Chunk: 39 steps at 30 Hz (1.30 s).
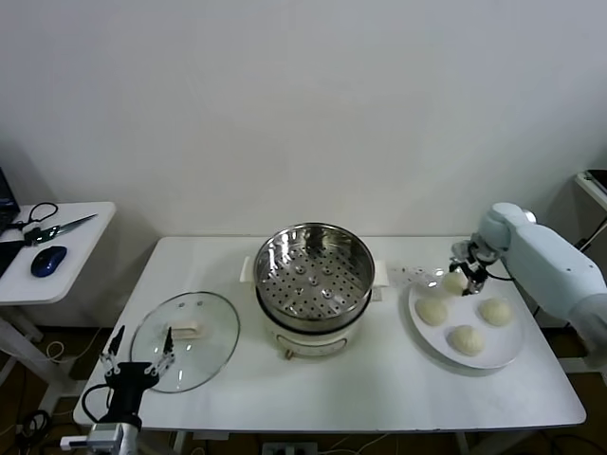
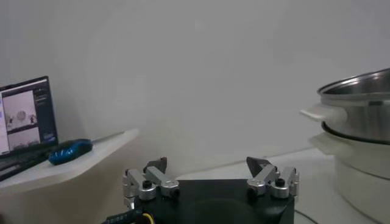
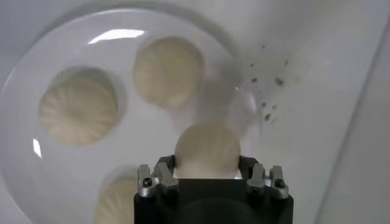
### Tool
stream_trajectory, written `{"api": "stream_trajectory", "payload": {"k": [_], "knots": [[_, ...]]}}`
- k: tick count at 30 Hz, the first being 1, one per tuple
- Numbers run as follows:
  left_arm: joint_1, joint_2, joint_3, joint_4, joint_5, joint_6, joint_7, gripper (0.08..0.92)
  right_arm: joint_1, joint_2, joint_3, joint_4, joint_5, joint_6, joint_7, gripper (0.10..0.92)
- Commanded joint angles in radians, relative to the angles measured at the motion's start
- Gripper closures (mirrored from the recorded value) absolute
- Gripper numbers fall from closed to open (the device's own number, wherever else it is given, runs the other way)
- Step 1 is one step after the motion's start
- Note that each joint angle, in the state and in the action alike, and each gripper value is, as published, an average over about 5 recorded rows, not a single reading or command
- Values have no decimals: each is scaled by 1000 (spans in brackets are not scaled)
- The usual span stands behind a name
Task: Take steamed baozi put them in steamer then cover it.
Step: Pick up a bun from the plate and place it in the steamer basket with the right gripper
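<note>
Step in hand: first pick — no baozi in the steamer (image 1: pixel 313 275) yet, its perforated tray is bare.

Right gripper (image 1: pixel 464 275) is at the far edge of the white plate (image 1: pixel 503 355), on the right of the table (image 1: pixel 379 389). In the right wrist view its fingers (image 3: pixel 166 165) sit either side of one baozi (image 3: pixel 207 152) and appear to pinch it; I can't tell whether the bun is already off the plate. Three more baozi (image 1: pixel 466 339) lie on the plate, near each other but apart.

Left gripper (image 1: pixel 137 358) is parked at the table's near left edge, just beside the glass lid (image 1: pixel 185 327), fingers (image 2: pixel 155 167) spread, holding nothing. Lid lies flat on the table left of the steamer, handle up.

Next move, as I judge it: lift straight up clear of the plate rim, carry left over the steamer's rim, lower onto the tray, release. Soft dough — light squeeze only, or it dents or sticks to the fingers. Place near the tray edge to leave room for the other three. Lid goes last.
</note>
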<state>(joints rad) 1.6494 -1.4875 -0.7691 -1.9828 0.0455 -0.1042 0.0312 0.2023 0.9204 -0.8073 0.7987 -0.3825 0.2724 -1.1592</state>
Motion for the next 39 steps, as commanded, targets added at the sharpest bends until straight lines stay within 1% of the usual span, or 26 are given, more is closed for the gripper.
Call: {"api": "stream_trajectory", "payload": {"k": [1, 5, 7, 11, 18, 23, 28, 31, 39], "knots": [[9, 1, 0, -6, -2, -2, 0, 177, 326, 77, -255, 144, 85, 186, -35, 341], [17, 2, 0, -8, -6, -3, -2, 177, 418, 164, -320, 193, 147, 226, -38, 340], [21, 3, -1, -9, -8, -3, -2, 177, 437, 216, -324, 221, 133, 263, -34, 338], [29, 9, -1, -11, -12, -4, -1, 177, 438, 324, -310, 260, 62, 337, -8, 338], [40, 26, -4, -15, -15, -5, 1, 177, 330, 451, -254, 284, -141, 433, 41, 338], [46, 30, -7, -18, -24, -5, 0, 177, 224, 489, -217, 261, -335, 496, 83, 338], [52, 35, -10, -19, -31, -6, -1, 177, 151, 503, -197, 220, -469, 523, 122, 338], [54, 39, -12, -18, -35, -6, -1, 177, 122, 502, -194, 200, -497, 522, 127, 338], [50, 47, -13, -11, -55, -5, -2, 177, 72, 502, -197, 168, -498, 504, 119, 327]]}}
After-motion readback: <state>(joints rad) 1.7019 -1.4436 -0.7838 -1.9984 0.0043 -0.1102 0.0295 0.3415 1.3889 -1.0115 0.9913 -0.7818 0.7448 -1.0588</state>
